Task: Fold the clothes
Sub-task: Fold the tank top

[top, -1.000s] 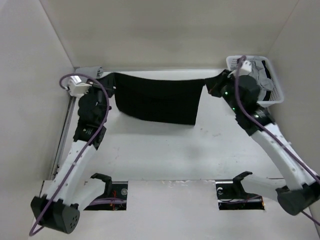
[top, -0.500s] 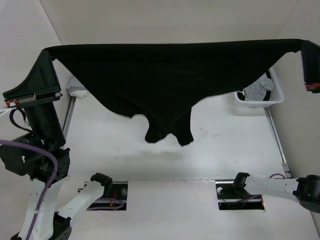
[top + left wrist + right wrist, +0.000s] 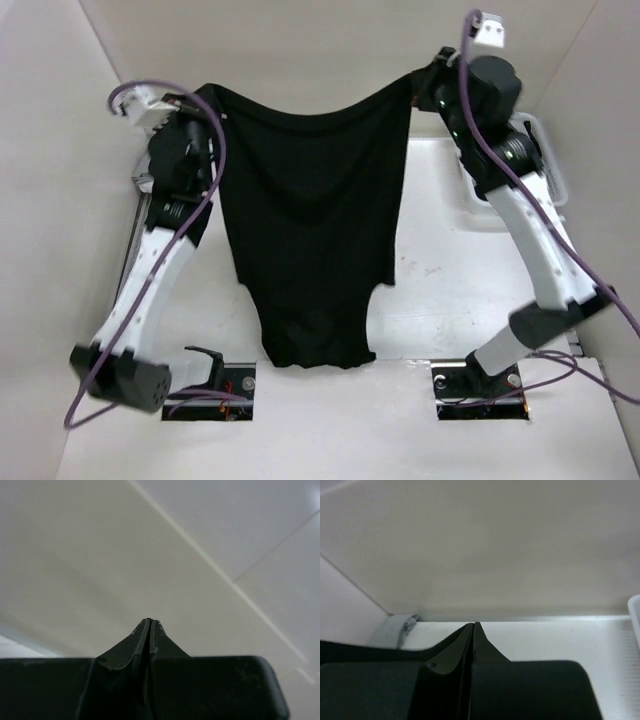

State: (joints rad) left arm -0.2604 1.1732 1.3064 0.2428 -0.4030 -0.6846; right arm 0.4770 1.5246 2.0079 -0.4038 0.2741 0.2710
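The clothes [image 3: 310,230], a plain black tank top, are stretched between both grippers at the far side and spread toward the near edge, narrowing to a rounded end. My left gripper [image 3: 207,100] is shut on the top left corner and my right gripper [image 3: 418,82] on the top right corner, both raised. In the left wrist view the left gripper [image 3: 150,621] shows its fingers pressed together against the bare wall. In the right wrist view the right gripper [image 3: 474,625] is also shut, and a band of black fabric [image 3: 370,652] runs off to its left.
A white basket [image 3: 548,175] stands at the back right, partly behind the right arm. A small grey-and-white cloth stack [image 3: 400,628] lies in the far left corner. White walls enclose the table on three sides. Two arm mounts [image 3: 480,385] sit at the near edge.
The top was held up between both grippers at the far side, then lifted high and stretched wide. Now both arms hold it at the back, and it spreads long toward the near edge.
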